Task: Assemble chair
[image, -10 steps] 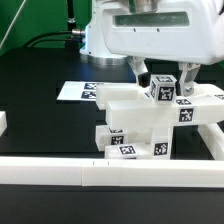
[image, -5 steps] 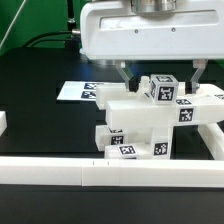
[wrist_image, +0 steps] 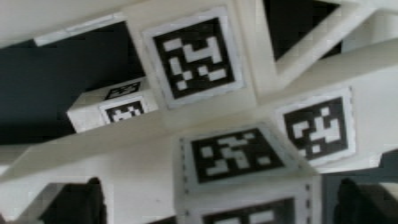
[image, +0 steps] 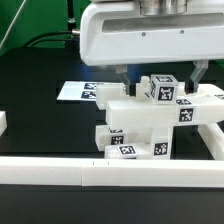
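The chair (image: 150, 122) stands part-built at the middle of the table: stacked white blocks with black-and-white tags. A cube-ended peg (image: 160, 89) stands on its top. My gripper (image: 152, 73) hangs just above that top, open, with both dark fingertips (image: 122, 72) showing under the white hand. In the wrist view the chair's tagged white parts (wrist_image: 214, 150) fill the picture close up. The gripper (wrist_image: 217, 205) shows there only as dark fingers (wrist_image: 71, 205) at the picture's edges, well apart and holding nothing.
The marker board (image: 80, 92) lies flat behind the chair toward the exterior view's left. A long white rail (image: 90, 172) runs along the front, and another rail (image: 212, 140) stands at the right. A small white piece (image: 3, 122) sits at the left edge.
The hand has turned while staying in about the same place. The chair parts have not moved and the gripper stays open.
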Available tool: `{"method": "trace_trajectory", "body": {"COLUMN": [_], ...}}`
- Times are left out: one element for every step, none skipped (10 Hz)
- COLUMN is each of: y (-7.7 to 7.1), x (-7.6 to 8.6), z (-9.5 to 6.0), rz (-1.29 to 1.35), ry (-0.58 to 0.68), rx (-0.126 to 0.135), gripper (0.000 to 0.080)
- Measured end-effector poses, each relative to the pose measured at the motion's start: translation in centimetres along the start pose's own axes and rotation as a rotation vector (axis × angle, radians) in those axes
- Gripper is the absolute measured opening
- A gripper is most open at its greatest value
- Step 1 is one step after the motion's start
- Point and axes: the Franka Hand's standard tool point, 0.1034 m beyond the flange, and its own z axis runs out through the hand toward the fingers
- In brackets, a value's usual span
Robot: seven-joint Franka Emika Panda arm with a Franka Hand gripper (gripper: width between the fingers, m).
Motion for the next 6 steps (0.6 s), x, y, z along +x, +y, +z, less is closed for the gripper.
{"method": "trace_trajectory", "body": {"y": [-0.10, -0.39, -0.48, -0.35, -0.33, -0.32], "x": [0.09, 0.19, 0.15, 0.12, 0.13, 0.16], "z": [0.08, 0.15, 0.36, 0.38, 0.40, 0.38], "rz": [-0.078, -0.125, -0.145, -0.138, -0.138, -0.130], "ry": [0.014, 0.029, 0.047, 0.046, 0.047, 0.048], "rx": [-0.007, -0.013, -0.017, -0.017, -0.017, -0.017], "gripper": [0.0649, 0.0649, 0.0526, 0.0391, 0.0391, 0.0265]}}
